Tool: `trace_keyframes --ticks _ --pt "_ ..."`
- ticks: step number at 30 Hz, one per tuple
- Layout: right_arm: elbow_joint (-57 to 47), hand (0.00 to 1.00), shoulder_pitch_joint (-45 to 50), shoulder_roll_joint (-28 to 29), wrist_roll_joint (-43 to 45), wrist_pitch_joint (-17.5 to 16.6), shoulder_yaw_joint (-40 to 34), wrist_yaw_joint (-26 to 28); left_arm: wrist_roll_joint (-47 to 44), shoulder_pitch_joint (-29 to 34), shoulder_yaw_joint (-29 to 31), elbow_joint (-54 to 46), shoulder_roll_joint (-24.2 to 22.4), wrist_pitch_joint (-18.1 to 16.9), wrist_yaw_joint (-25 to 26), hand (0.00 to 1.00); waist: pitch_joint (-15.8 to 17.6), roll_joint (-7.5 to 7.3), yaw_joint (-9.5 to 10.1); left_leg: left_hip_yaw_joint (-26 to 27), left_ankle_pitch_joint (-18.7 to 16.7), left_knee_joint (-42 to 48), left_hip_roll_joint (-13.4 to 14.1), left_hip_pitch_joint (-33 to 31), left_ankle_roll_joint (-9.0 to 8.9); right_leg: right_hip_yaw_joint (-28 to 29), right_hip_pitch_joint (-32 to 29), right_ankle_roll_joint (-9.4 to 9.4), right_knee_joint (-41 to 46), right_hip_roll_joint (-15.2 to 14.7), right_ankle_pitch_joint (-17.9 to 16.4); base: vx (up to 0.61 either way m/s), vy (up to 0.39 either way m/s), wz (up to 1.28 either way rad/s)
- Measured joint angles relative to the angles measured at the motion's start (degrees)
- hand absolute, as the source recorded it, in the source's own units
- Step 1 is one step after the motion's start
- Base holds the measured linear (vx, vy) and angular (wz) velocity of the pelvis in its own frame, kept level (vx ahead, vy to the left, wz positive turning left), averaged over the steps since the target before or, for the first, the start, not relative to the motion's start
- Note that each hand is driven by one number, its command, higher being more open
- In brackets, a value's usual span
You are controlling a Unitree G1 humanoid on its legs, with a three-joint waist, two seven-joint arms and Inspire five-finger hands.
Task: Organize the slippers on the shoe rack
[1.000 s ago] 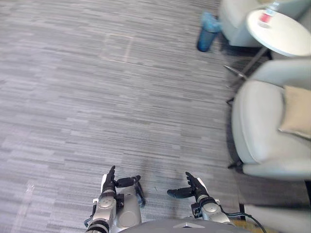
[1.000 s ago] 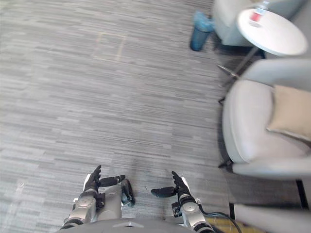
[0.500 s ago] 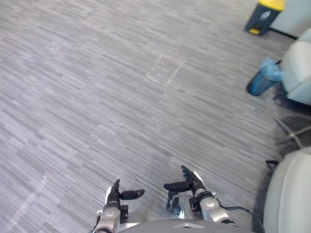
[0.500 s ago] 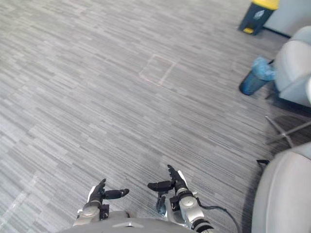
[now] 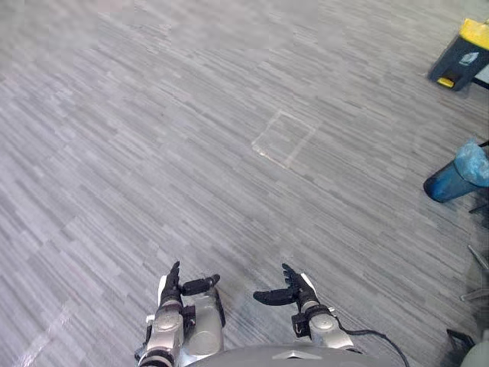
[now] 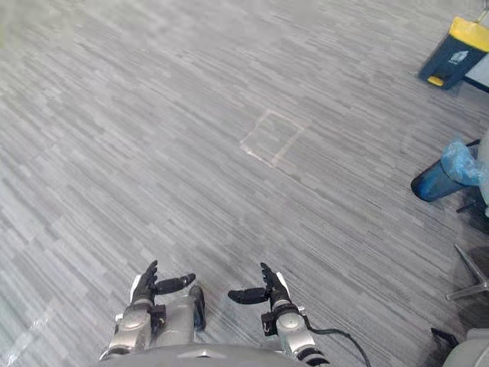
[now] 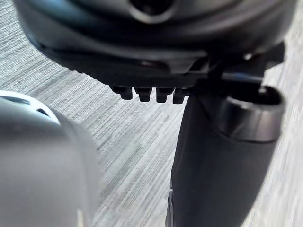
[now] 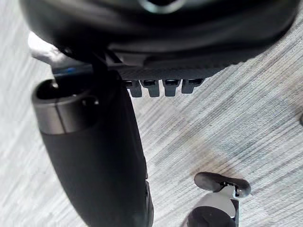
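Search phase: slippers, shoe rack yet to find. Leftward camera swing just now, blue bin (image 5: 457, 174) at right edge. Low over grey floor (image 5: 153, 153): left hand (image 5: 176, 289), right hand (image 5: 296, 292), fingers straight, both empty.

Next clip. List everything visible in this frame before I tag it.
floor: one, grey streaked carpet, across the whole scene
taped square outline: one, pale, on the floor ahead of the robot
lidded bin: one, dark with a yellow lid, far right
blue bin: one, with a paler blue liner, right edge
thin metal legs: count unclear, silver, right edge, nearer than the blue bin
seat corner: one, light grey, near right corner
left hand: dark, open, holding nothing, low in front
right hand: dark, open, holding nothing, low in front
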Motion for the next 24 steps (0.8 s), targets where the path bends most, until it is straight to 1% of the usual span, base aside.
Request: trace_keyframes --ticks 1,2,3,4,5,6,7,8,9,10,11,12,13,14,15,16,17,18,19,20,21,22,23,24 --pt "0.2 1.00 -0.3 -0.2 -0.1 0.0 0.0 0.0 -0.1 0.0 0.2 0.4 -0.3 0.2 0.3 1.00 -0.2 0.51 0.04 0.1 -1.4 0.7 0.2 0.6 -0.03 0.9 -0.4 0.30 2.4 -0.1 0.2 0.37 0.158 -0.03" --pt "0.6 1.00 -0.5 -0.2 -0.2 0.0 0.0 0.0 -0.1 0.3 0.2 0.7 -0.3 0.2 0.3 1.00 -0.1 0.82 0.02 0.6 -3.3 0.5 0.5 2.5 -0.41 2.1 -1.3 0.37 6.9 -0.3 0.2 0.38 0.162 -0.19" --pt "0.8 1.00 -0.5 -0.3 -0.2 0.0 -0.1 0.0 -0.1 0.7 -0.3 0.8 -0.3 0.2 0.3 1.00 -0.1 0.91 -0.07 1.4 -5.2 -1.6 0.4 5.9 -1.01 3.0 -4.3 0.63 16.6 -1.8 0.3 0.31 0.122 -0.23" --pt "0.8 1.00 -0.5 -0.3 -0.2 0.0 -0.1 0.0 -0.2 0.9 -0.7 0.9 -0.1 0.3 0.3 1.00 -0.1 0.50 -0.09 2.0 -5.6 -2.7 0.2 7.7 -0.90 3.4 -7.1 1.86 23.2 -3.1 1.3 0.41 0.096 -0.31" --pt "0.9 1.00 -0.4 -0.5 -0.2 0.0 -0.1 0.0 -0.2 1.0 -2.3 1.7 0.0 0.7 0.4 1.00 0.0 0.45 -0.60 3.1 -6.7 -5.4 -0.9 12.0 -0.31 3.5 -12.5 3.20 36.5 -6.4 6.7 0.34 0.058 -0.26" --pt "1.1 1.00 -0.4 -0.5 -0.2 0.0 -0.1 0.1 -0.2 1.2 -3.1 1.9 0.3 1.0 0.3 1.00 0.2 0.71 -1.03 3.5 -7.2 -6.7 -1.1 14.4 -0.14 3.6 -15.1 2.37 42.8 -7.3 5.7 0.51 0.086 -0.26" --pt "1.0 1.00 -0.4 -0.5 -0.2 0.1 -0.1 0.4 -0.1 1.9 -4.3 1.9 0.8 1.2 0.7 1.00 0.2 0.88 -2.08 4.1 -7.5 -10.3 -1.3 19.6 -0.55 2.3 -20.5 -0.69 49.5 -7.4 -0.8 0.46 0.053 -0.16" --pt "0.9 1.00 -0.7 -0.6 -0.2 0.2 -0.1 0.5 -0.1 2.2 -4.5 1.9 0.9 1.2 0.8 1.00 0.3 1.07 -2.47 4.3 -7.3 -11.9 -1.2 21.5 -0.74 1.0 -22.7 -1.51 49.5 -7.0 -3.0 0.58 0.022 -0.06" --pt "0.3 1.00 -1.1 -0.8 -0.2 0.2 -0.1 0.5 -0.1 2.4 -4.5 1.9 0.8 1.2 0.8 1.00 0.5 1.50 -3.06 4.6 -7.3 -13.5 -0.5 23.6 -0.88 -1.5 -25.5 -3.01 47.3 -6.2 -5.3 0.60 -0.033 0.03" --pt "-0.4 1.00 -1.7 -1.2 -0.2 -0.1 0.0 0.7 -0.1 2.0 -4.5 2.4 0.7 1.2 0.8 1.00 0.9 2.22 -3.32 4.8 -7.2 -14.8 0.7 25.8 -0.96 -4.8 -29.3 -4.27 40.3 -4.3 -6.8 0.50 -0.064 0.08" --pt "-1.3 1.00 -1.8 -1.3 -0.2 -0.4 0.0 0.8 -0.1 1.9 -4.5 2.9 0.7 1.2 0.8 1.00 1.1 2.49 -3.51 4.8 -7.2 -15.3 1.4 26.8 -0.96 -5.9 -31.2 -4.08 34.6 -3.0 -6.7 0.50 -0.104 0.12" --pt "-1.6 1.00 -1.9 -1.3 -0.2 -0.8 0.0 0.8 -0.1 2.0 -4.5 3.1 0.7 1.3 0.7 1.00 1.1 2.51 -3.67 4.7 -7.2 -16.0 1.8 28.0 -0.96 -6.2 -32.5 -3.72 28.2 -2.0 -5.7 0.52 -0.136 0.30" --pt "-1.8 1.00 -1.7 -1.3 -0.2 -0.8 0.2 0.8 -0.2 2.7 -4.4 3.2 0.7 1.3 0.5 1.00 0.8 1.91 -3.77 4.5 -7.4 -17.3 1.1 30.0 -2.26 -6.3 -32.5 -3.24 14.3 -0.4 0.7 0.66 -0.201 0.43" --pt "-0.5 1.00 -2.0 -2.1 -0.3 -0.8 1.2 0.9 0.0 2.2 -4.1 4.0 0.0 1.4 0.4 1.00 0.4 2.62 -3.42 3.2 -8.6 -18.2 2.1 33.0 -4.77 -4.9 -31.4 -7.54 10.9 1.4 11.6 0.56 -0.170 0.20" --pt "-0.1 1.00 -3.0 -2.4 -0.3 -0.3 1.4 0.9 0.1 2.1 -4.1 4.1 -0.5 1.5 0.4 1.00 0.2 3.82 -2.84 2.8 -8.2 -18.0 3.0 33.4 -4.76 -4.3 -31.5 -7.84 11.6 2.4 10.9 0.45 -0.148 -0.07" --pt "0.2 1.00 -3.7 -2.3 -0.3 -0.1 1.5 0.9 0.2 2.1 -4.1 4.0 -0.9 1.2 0.1 1.00 0.1 4.07 -2.71 2.3 -7.3 -16.9 3.0 33.0 -4.83 -3.8 -31.9 -7.80 12.7 2.6 8.6 0.52 -0.186 -0.34" --pt "0.1 1.00 -4.2 -2.6 -0.3 -0.2 1.1 0.9 1.0 2.2 -4.0 4.1 -2.1 1.2 0.0 1.00 -0.3 5.07 -3.15 -0.2 -6.1 -10.3 4.0 30.8 -6.23 -3.7 -32.2 -8.18 15.9 2.7 4.6 0.61 -0.238 -0.16" --pt "0.1 1.00 -3.8 -2.5 -0.4 0.0 1.1 0.8 1.2 2.2 -3.9 4.0 -2.3 1.2 -0.3 1.00 -0.3 5.46 -3.42 -2.3 -4.4 -2.5 5.0 27.9 -6.92 -3.9 -30.8 -8.03 16.0 3.1 2.6 0.51 -0.201 -0.07" --pt "0.1 1.00 -3.6 -2.5 -0.6 0.1 1.1 0.9 1.2 2.1 -3.8 4.0 -2.3 1.2 -0.5 1.00 -0.2 5.68 -3.41 -3.3 -2.7 2.1 5.8 26.3 -7.63 -3.9 -29.4 -8.00 15.4 3.6 1.9 0.40 -0.148 0.07" --pt "-0.1 1.00 -2.3 -2.2 -0.9 0.6 1.2 0.9 1.2 2.0 -2.4 3.8 -2.7 1.3 -0.6 1.00 -0.1 6.09 -3.29 -4.7 2.7 13.8 8.0 22.0 -10.83 -4.0 -25.4 -8.17 12.7 4.8 1.2 0.38 -0.108 0.00" --pt "-0.5 1.00 -1.4 -2.1 -0.9 1.2 1.2 0.8 1.2 2.1 -1.2 3.3 -3.0 1.2 -0.6 1.00 -0.1 6.14 -3.06 -3.9 1.7 21.7 9.9 18.9 -11.91 -3.9 -22.3 -8.31 10.7 5.8 0.8 0.55 -0.138 -0.08" --pt "-0.6 1.00 -1.1 -1.6 -0.8 1.7 1.2 0.8 1.1 2.3 0.2 2.4 -3.0 1.2 -0.5 1.00 -0.1 5.81 -2.84 -1.3 -0.6 28.0 11.7 16.0 -11.03 -3.4 -18.8 -8.50 8.3 6.6 0.5 0.44 -0.076 -0.27" --pt "-0.6 1.00 -1.1 -0.9 -0.8 1.8 1.1 0.6 1.1 2.5 0.6 1.4 -2.2 1.2 -0.3 1.00 -0.5 4.45 -2.63 3.5 -4.0 29.3 12.3 12.0 -8.64 -1.9 -14.9 -8.28 4.7 6.9 0.6 0.43 -0.047 -0.42" --pt "-0.7 1.00 -1.5 -0.9 -0.8 1.7 1.2 0.6 1.1 2.5 0.6 0.9 -2.0 1.1 -0.3 1.00 -0.7 3.98 -2.27 6.0 -5.9 26.5 11.8 10.0 -7.61 -0.8 -13.4 -7.98 3.1 6.8 0.8 0.43 0.003 -0.54"
